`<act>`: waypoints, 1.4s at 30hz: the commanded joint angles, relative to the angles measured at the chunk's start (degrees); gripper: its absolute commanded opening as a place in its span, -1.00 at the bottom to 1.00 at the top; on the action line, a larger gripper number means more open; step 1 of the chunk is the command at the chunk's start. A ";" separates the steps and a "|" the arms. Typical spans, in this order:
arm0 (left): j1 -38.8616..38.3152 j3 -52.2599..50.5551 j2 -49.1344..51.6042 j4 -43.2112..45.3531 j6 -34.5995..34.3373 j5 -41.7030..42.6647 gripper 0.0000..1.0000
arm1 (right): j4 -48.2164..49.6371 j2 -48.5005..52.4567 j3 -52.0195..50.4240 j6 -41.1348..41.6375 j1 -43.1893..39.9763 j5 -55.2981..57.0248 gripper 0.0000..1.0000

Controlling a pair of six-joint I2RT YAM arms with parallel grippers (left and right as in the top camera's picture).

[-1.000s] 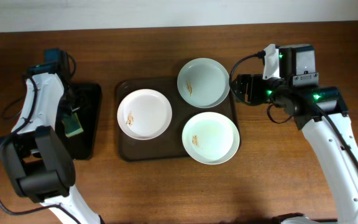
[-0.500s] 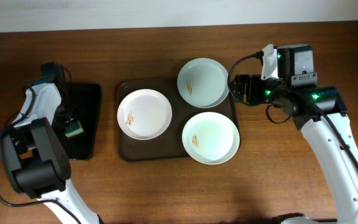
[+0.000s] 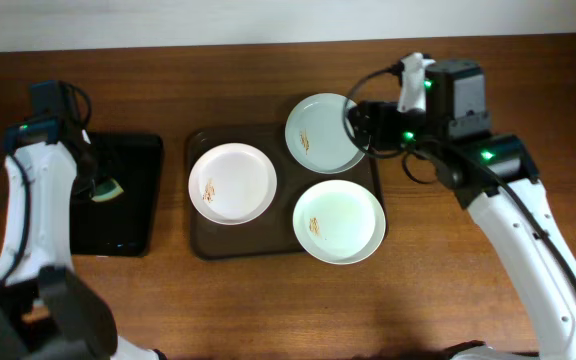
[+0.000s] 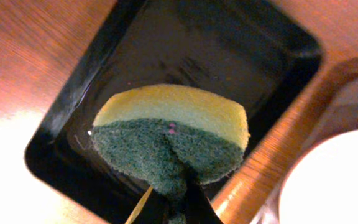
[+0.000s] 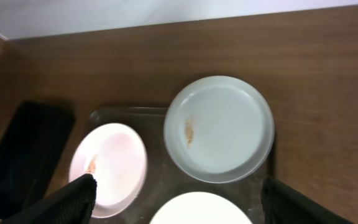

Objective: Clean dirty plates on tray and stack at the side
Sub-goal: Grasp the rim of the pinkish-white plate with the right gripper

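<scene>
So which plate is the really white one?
The white plate sitting alone on the left side of the tray. The back-right plate and the front-right plate both look pale green instead.

bright, even light; glare whitens the table (image 4: pixel 5 163), left wrist view soft.

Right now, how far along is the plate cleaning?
Barely begun. Nothing looks done: all three dirty plates lie on the tray, each showing orange-brown smears, none stacked aside. In hand: the left hand holds a sponge over the black tray; the right hand hangs open above the plates. Left: wiping and stacking every plate.
</scene>
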 commanded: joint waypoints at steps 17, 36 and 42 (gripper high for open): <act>0.04 0.90 -6.75 -2.91 12.17 7.63 -0.98 | -3.50 42.25 13.92 6.60 16.68 -1.22 -0.35; 0.04 0.87 -6.75 -2.23 12.15 9.55 -0.98 | 1.40 47.69 13.79 13.18 17.29 -2.60 -0.92; -0.70 0.79 -6.73 -1.77 12.13 9.79 -0.98 | 1.16 47.69 13.79 13.11 17.29 -2.49 -0.92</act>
